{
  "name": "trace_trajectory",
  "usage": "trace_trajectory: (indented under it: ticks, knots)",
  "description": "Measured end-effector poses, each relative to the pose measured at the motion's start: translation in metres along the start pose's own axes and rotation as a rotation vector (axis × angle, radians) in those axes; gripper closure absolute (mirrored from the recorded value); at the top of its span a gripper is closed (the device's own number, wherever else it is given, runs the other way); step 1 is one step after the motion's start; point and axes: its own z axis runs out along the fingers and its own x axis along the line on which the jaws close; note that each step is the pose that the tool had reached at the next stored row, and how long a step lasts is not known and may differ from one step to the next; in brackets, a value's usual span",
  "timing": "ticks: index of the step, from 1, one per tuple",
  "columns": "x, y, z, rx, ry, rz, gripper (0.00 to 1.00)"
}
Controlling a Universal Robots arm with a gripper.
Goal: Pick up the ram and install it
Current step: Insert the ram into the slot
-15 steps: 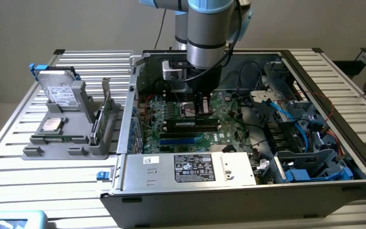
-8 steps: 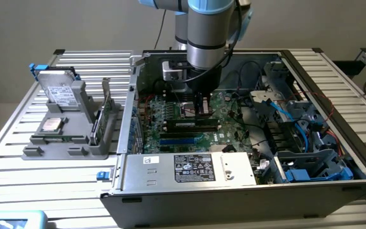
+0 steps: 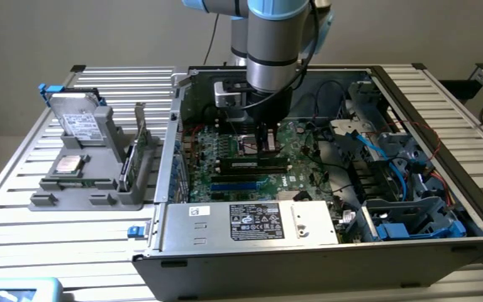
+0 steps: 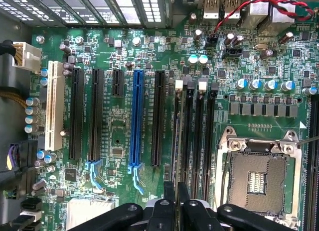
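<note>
RAM stick [image 3: 254, 165] stood on its long edge in the memory slot closest to the black and blue expansion slots, inside the open computer case [image 3: 443, 189]. A pale label sat on its dark face, the print too small to read. Whether it was pushed fully home could not be told.

The gripper [image 3: 265, 150] reached straight down from the arm, its jaws drawn close and pinching the RAM stick's top edge. In the wrist view the two black fingers [image 4: 169, 196] sat almost together over that slot, in line with a white latch [image 4: 179, 84] at its far end.

On the green motherboard [image 4: 119, 141] a blue slot [image 4: 137, 121] lay between black ones, with a white slot [image 4: 55, 111] further out. The processor socket [image 4: 254, 178] lay beside the memory slots [image 4: 204, 131]. White lettering ran along the slots but was not legible.

The power supply [image 3: 309, 223] carried a large black label [image 3: 254, 221] crowded with small marks and logos, none readable, and a barcode sticker [image 3: 198, 211] beside it.

At the exterior view's left, a gray fixture [image 3: 99, 189] on the slatted table [image 3: 23, 220] held a hard drive [image 3: 78, 119] with an unreadable white label, a silvery processor [image 3: 67, 165] and an upright expansion card [image 3: 138, 148].
</note>
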Motion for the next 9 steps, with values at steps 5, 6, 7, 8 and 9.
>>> trace_trajectory:
  ticks: [5, 6, 7, 8, 9]
  knots:
    - [0.0000, 0.0001, 0.0000, -0.0002, 0.0012, 0.000, 0.86]
    - [0.0000, 0.0001, 0.0001, -0.0002, 0.0012, 0.000, 0.86]
    - [0.0000, 0.0001, 0.0001, -0.0001, 0.0012, 0.000, 0.86]
    - [0.0000, 0.0001, 0.0001, -0.0001, 0.0012, 0.000, 0.86]
    - [0.0000, 0.0000, 0.0001, -0.0001, 0.0011, -0.001, 0.86]
